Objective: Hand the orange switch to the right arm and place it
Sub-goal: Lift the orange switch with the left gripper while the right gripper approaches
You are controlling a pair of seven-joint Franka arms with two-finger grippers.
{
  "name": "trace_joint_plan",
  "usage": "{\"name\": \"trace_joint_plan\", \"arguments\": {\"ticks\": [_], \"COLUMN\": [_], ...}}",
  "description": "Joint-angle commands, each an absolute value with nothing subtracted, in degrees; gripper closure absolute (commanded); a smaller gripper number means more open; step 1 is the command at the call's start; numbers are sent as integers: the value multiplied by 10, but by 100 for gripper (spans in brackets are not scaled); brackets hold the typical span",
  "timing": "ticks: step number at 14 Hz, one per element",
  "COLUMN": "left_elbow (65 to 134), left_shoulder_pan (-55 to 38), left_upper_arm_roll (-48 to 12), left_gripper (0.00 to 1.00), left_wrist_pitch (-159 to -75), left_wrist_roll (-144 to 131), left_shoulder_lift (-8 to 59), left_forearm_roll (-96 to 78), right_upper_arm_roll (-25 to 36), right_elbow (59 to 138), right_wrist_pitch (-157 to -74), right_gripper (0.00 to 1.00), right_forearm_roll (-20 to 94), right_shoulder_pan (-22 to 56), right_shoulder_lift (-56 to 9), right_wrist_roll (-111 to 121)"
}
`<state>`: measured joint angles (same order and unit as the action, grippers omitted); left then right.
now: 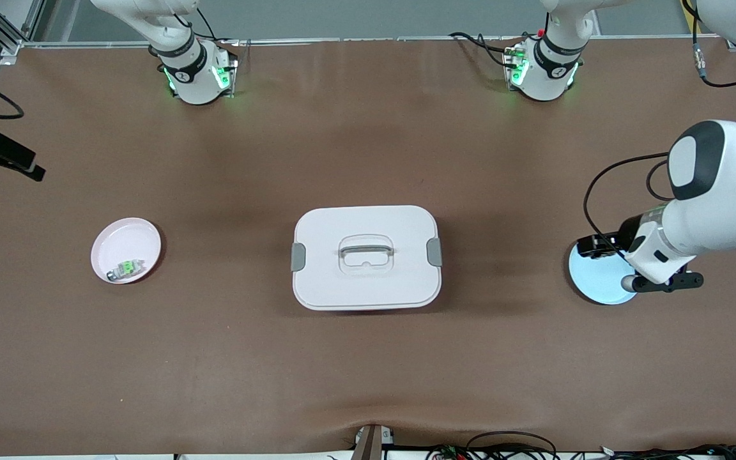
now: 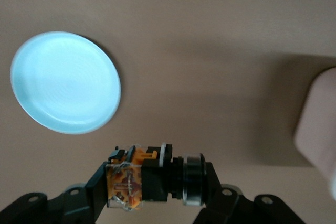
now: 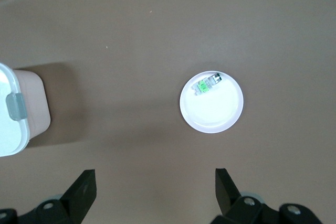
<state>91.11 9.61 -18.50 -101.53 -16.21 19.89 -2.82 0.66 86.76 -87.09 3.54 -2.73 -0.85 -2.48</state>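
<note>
Left gripper (image 2: 155, 192) clamps tiny black-and-orange switch (image 2: 152, 178), raised over pale blue round plate (image 1: 598, 284). Right gripper (image 3: 155, 190) spread wide, waiting high up near pink plate (image 3: 220, 114).

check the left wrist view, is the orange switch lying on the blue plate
No, the left gripper holds the orange switch up, clear of the empty blue plate.

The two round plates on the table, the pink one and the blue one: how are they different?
The pink plate holds a small grey part with a green top; the blue plate lies bare. The blue plate has the left gripper over it, shut on the orange switch; the open right gripper hangs high up near the pink plate. Both are round and shallow.
</note>
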Motion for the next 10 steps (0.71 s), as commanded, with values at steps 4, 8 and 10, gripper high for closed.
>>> {"name": "trace_joint_plan", "arguments": {"ticks": [4,8,10], "left_elbow": [832,831,810], "left_shoulder_pan": [95,94,89], "left_upper_arm_roll": [-282,-345,-369], "left_gripper": [100,100,100], "left_wrist_pitch": [-932,-932,-932], "left_wrist_roll": [-405,-552,-623], "left_shoulder_lift": [204,209,211], "left_forearm_roll": [-85,-101,-115], "right_upper_arm_roll": [6,5,6], "right_elbow": [866,868,879], "right_wrist_pitch": [-828,-831,-843], "right_gripper": [0,0,0], "right_forearm_roll": [40,66,134], "right_shoulder_pan": [56,140,148], "right_shoulder_lift": [-4,-3,-1], "right_wrist_roll": [-52,-163,-186]}}
